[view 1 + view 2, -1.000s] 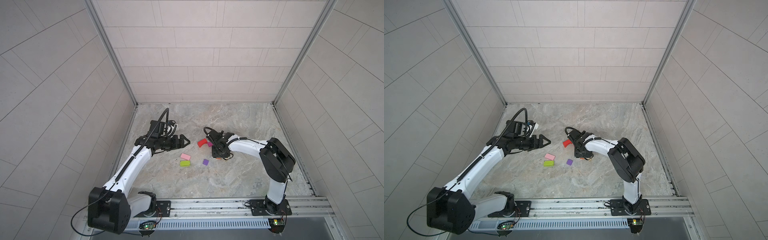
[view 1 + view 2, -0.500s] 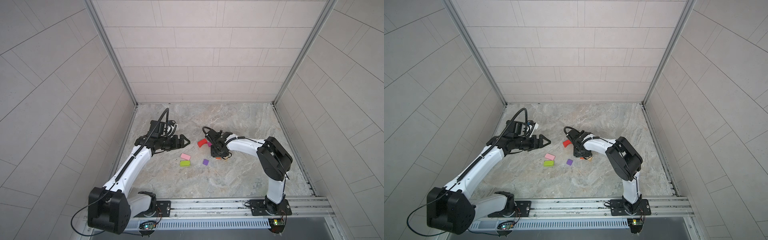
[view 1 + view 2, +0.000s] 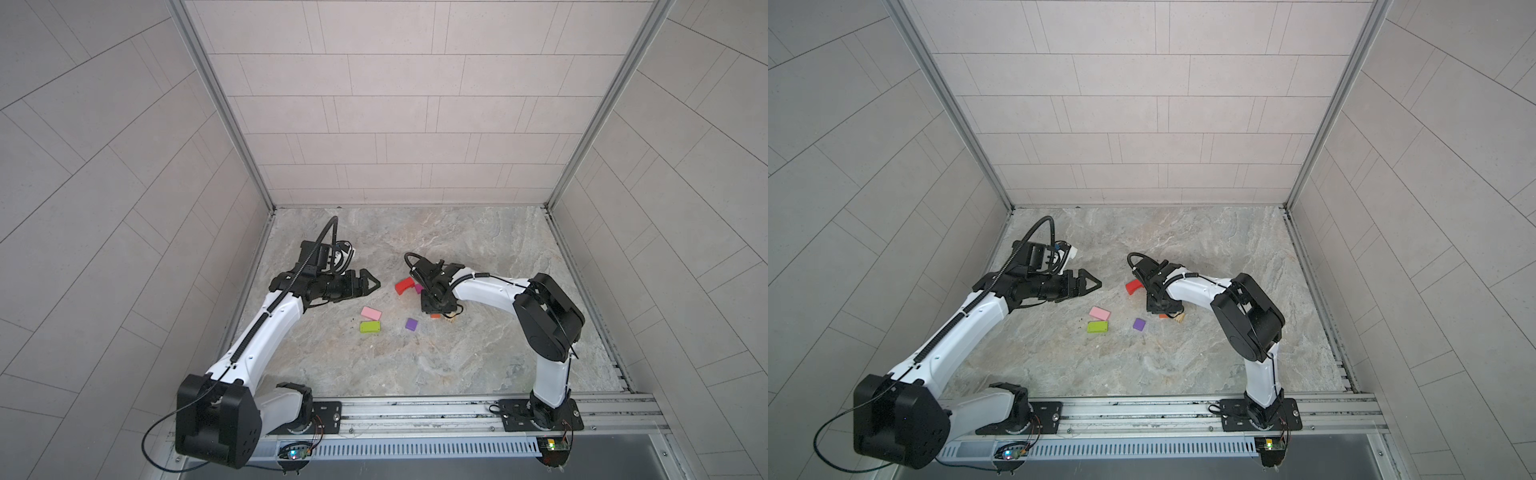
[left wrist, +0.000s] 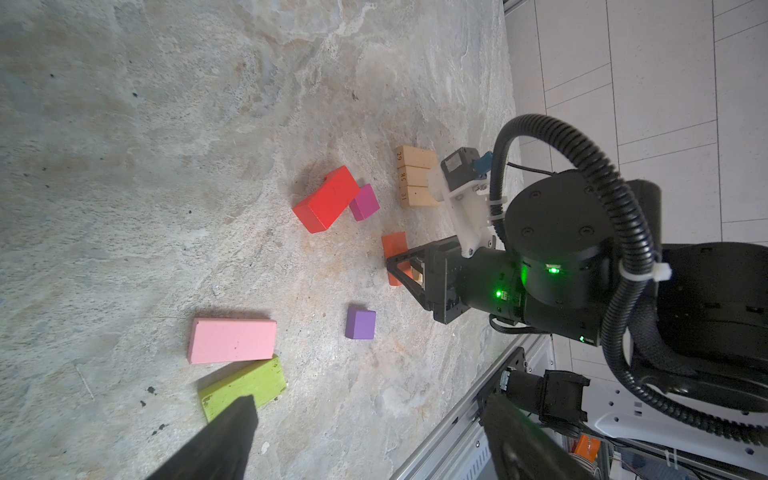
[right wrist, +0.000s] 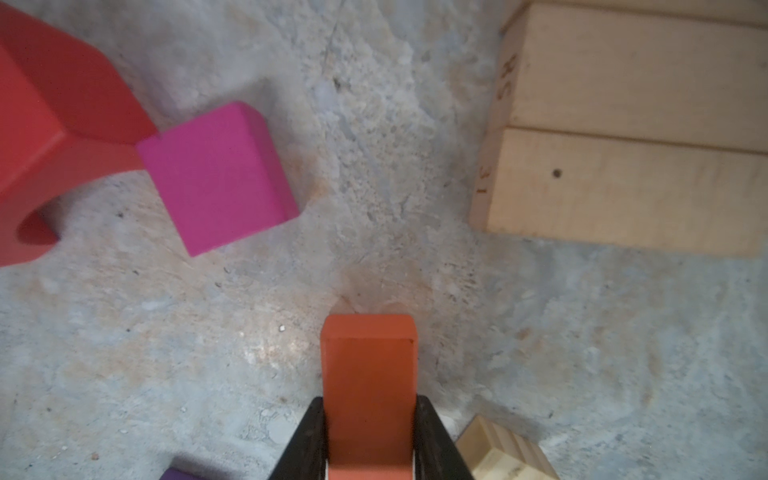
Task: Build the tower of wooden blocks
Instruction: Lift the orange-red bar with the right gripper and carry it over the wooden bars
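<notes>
The tower's blocks lie loose on the marble floor. My right gripper (image 5: 369,436) is shut on the orange block (image 5: 369,374), low at the floor, seen in a top view as right gripper (image 3: 434,309). Beside it are the magenta cube (image 5: 216,178), the red arch (image 5: 62,124) and tan bars (image 5: 623,124) laid side by side. A further tan block (image 5: 503,453) lies close to one finger. The pink block (image 3: 370,312), lime green block (image 3: 370,327) and purple cube (image 3: 411,323) lie to the left. My left gripper (image 3: 368,284) hangs open and holds nothing, above and left of the pink block.
Tiled walls close in the floor on three sides. A metal rail (image 3: 415,409) with both arm bases runs along the front edge. The right arm's elbow (image 3: 548,316) stands over the right part of the floor.
The right gripper's jaws have closed onto the orange block, and its wrist has shifted slightly left. The left arm has not moved.
</notes>
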